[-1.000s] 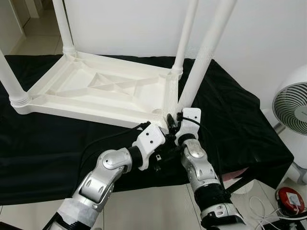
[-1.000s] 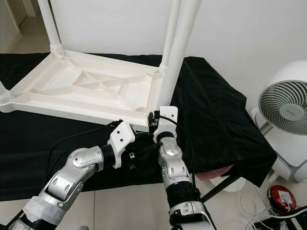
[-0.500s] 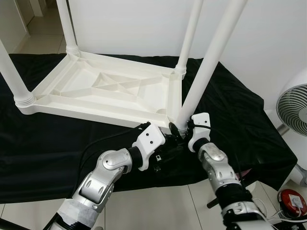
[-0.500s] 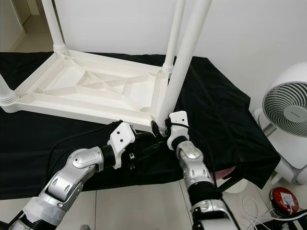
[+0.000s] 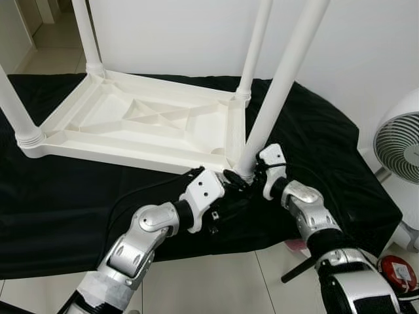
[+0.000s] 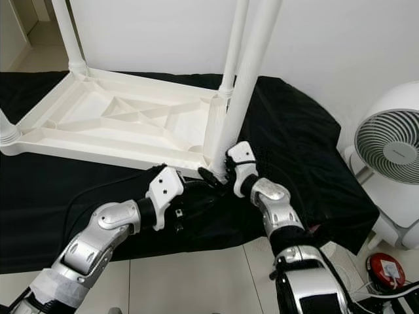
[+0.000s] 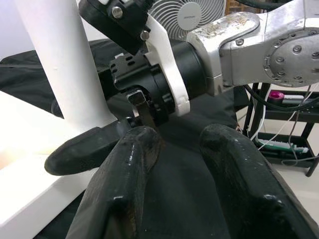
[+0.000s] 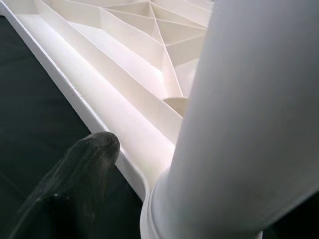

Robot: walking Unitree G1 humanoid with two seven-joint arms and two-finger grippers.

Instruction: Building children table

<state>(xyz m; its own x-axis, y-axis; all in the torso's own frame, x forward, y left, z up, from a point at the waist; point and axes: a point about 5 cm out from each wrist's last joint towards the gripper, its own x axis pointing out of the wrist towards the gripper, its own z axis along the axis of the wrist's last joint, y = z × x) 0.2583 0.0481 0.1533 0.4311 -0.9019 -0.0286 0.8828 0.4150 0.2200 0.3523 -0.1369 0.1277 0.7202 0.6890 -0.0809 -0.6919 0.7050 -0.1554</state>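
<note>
R gripper (image 5: 243, 178) is open around the base of the near-right table leg (image 5: 281, 85), one black finger (image 8: 75, 174) lying on the near side of it, close to the tabletop's near rim; the other finger is hidden behind the leg. The leg leans slightly and its foot meets the near-right corner of the upturned white table (image 5: 141, 124); can't tell whether it is seated in the socket.

L gripper (image 6: 208, 185) sits just left of the R one, fingers (image 7: 124, 174) spread, nothing between them but black cloth (image 5: 59, 209). Its tips are near the table's near-right corner and the R wrist housing; tight room there, the two grippers almost touching.

Table lies upside down on the cloth-covered surface, 3 other legs upright at far-left, far-right and near-left corners. Near rim runs left from the grippers with open cloth in front of it. Cloth drops off at the near edge to pale tile floor (image 5: 216, 281).

L wrist view shows the R wrist up close and a white fan (image 7: 187, 17) behind it. R wrist view shows the ribbed underside of the tabletop. Head views show the fan at far right and a red object (image 5: 396, 271) on the floor with white cables.
</note>
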